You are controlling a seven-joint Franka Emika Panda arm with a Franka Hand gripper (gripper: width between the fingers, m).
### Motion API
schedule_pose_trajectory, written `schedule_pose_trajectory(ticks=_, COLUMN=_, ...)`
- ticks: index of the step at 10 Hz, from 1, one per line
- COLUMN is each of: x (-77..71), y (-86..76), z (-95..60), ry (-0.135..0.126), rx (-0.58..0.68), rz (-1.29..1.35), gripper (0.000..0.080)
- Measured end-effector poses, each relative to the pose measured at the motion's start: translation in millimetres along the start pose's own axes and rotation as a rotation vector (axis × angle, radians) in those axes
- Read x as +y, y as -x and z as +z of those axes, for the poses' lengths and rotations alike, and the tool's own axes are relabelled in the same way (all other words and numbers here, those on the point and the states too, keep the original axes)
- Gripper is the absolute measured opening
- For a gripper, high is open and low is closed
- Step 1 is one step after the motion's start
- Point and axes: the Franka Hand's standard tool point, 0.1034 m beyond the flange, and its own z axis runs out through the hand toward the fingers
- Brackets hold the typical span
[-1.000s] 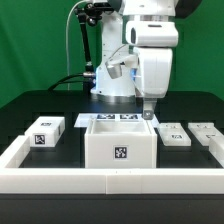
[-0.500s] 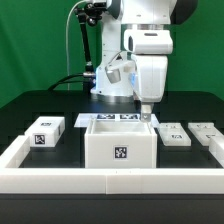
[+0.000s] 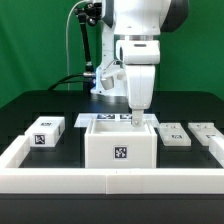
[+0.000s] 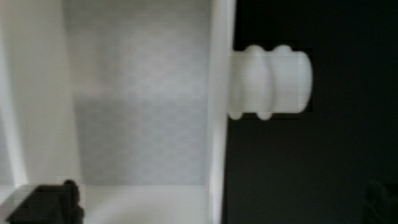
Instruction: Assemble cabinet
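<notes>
Your arm's two-finger gripper (image 3: 133, 118) hovers over the back wall of the large white boxy plastic cabinet (image 3: 120, 146) on the black table (image 3: 35, 105) — fully open. Beside the cabinet, a small white tagged block (image 3: 45, 133) and flat white pieces (image 3: 175, 136) lie loose — most of the assembly looks undone.
</notes>
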Motion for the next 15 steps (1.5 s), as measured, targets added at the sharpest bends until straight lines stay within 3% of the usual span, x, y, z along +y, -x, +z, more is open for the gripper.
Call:
schedule_pose_trajectory(ticks=3, x=-3.1, y=0.0, z=13.0, ry=-0.021, rx=0.004, rz=0.011, gripper=0.0797)
schedule_pose_trajectory(ticks=7, x=-4.0, y=-1.4, z=14.6, ry=-0.025, rx=0.005, rz=0.019, gripper=0.0774)
schedule_pose_trajectory(ticks=11, x=-4.0, y=-0.9, z=14.7, ry=-0.025, rx=0.005, rz=0.02, gripper=0.0076)
schedule_pose_trajectory(ticks=12, x=-3.5, y=-0.8, z=14.3, ry=-0.023, rx=0.005, rz=0.02, gripper=0.0035)
schedule_pose_trajectory(ticks=15, x=-3.4, y=-0.8, z=14.3, ry=-0.023, rx=0.005, rz=0.02, gripper=0.0035)
